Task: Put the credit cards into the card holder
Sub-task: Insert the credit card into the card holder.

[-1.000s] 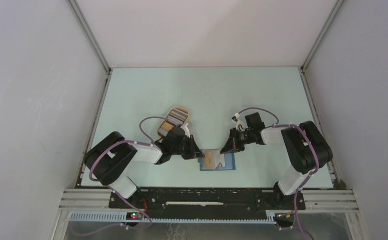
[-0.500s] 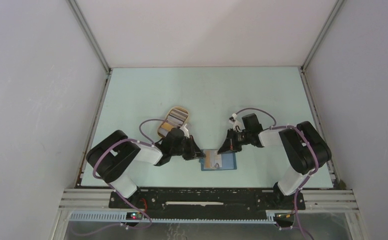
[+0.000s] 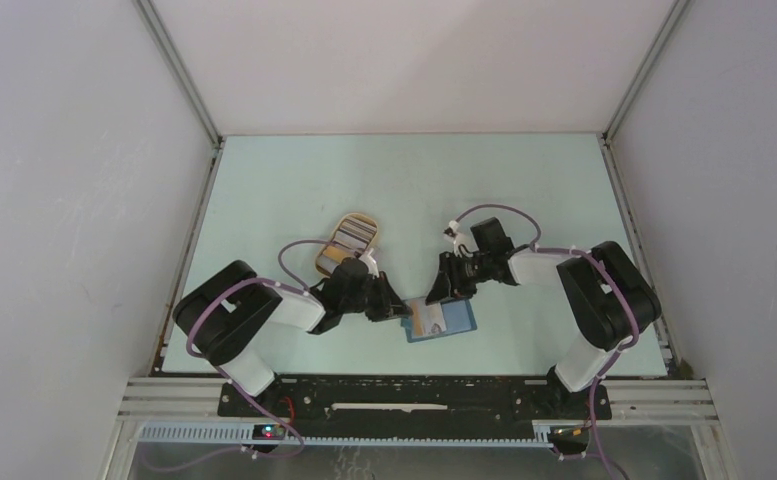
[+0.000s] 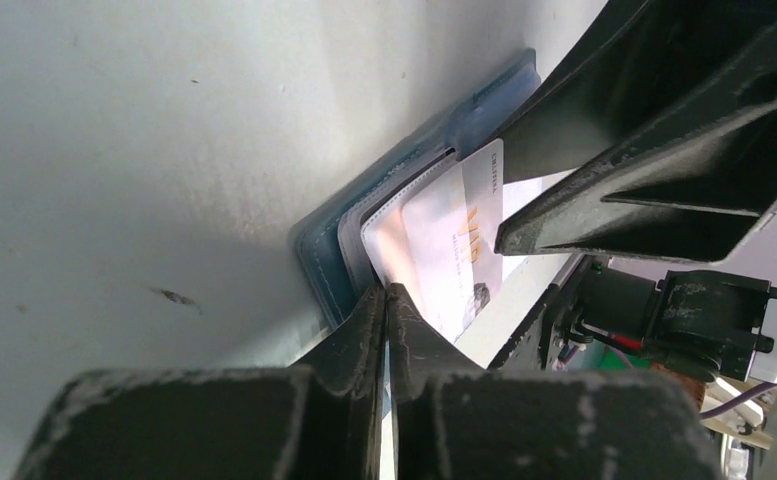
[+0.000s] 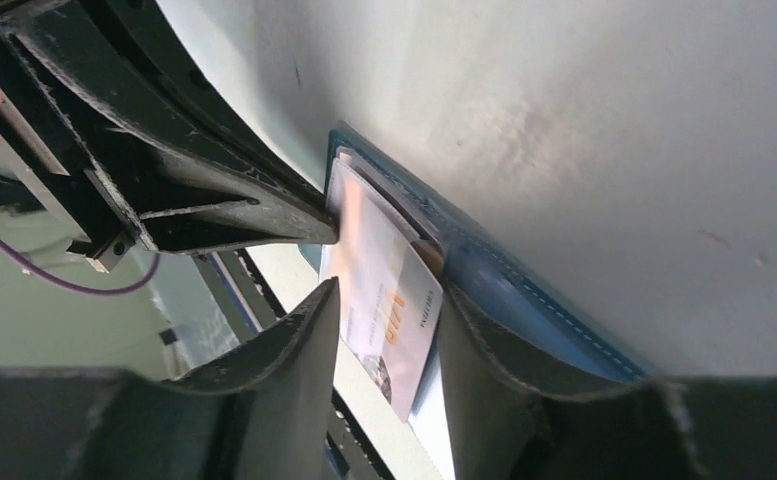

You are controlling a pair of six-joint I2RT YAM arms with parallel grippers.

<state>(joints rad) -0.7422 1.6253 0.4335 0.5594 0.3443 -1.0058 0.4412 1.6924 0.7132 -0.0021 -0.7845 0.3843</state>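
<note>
While the card (image 5: 382,300) sits only partway into a slot of the holder (image 3: 452,322), by the near edge of the table (image 3: 314,180), the insertion step looks unfinished. The right gripper (image 3: 433,298) straddles the card, jaws apart. The left gripper (image 3: 400,309) is closed at the holder's left edge. Next, I judge, a steady push should seat the card.

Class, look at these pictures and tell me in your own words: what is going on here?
A card holder lies open on the table. The left gripper, shut, rests at its edge. A pale credit card sits partly in a slot, and the right gripper has its jaws apart either side of it. More cards lie in the tan tray.
</note>
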